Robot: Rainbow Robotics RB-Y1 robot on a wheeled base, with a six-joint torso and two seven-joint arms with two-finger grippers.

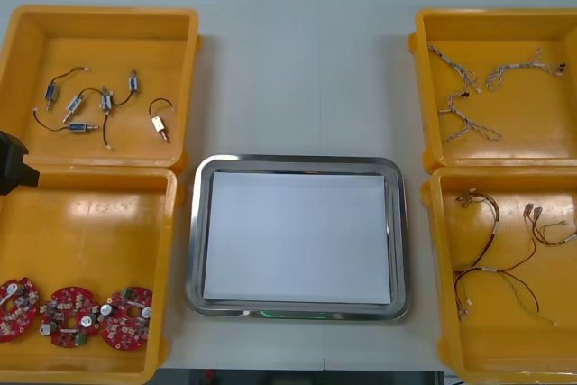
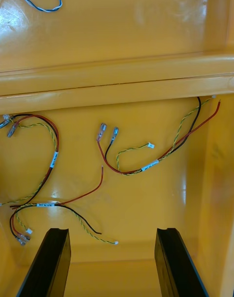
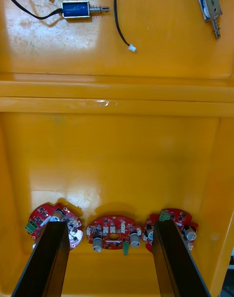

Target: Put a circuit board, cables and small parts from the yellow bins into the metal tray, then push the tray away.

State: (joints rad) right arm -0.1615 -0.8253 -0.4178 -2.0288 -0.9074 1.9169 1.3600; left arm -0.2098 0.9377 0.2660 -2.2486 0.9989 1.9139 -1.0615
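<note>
Left gripper (image 3: 109,225): fingers spread above the round red circuit boards (image 1: 74,315) at the near edge of the near-left yellow bin (image 1: 90,214), probably to straddle one. Right gripper (image 2: 111,231): likewise open over the red and yellow cables (image 2: 151,164). Metal tray (image 1: 297,161) sits between the bins at the tabletop's near edge, nothing loaded yet.
</note>
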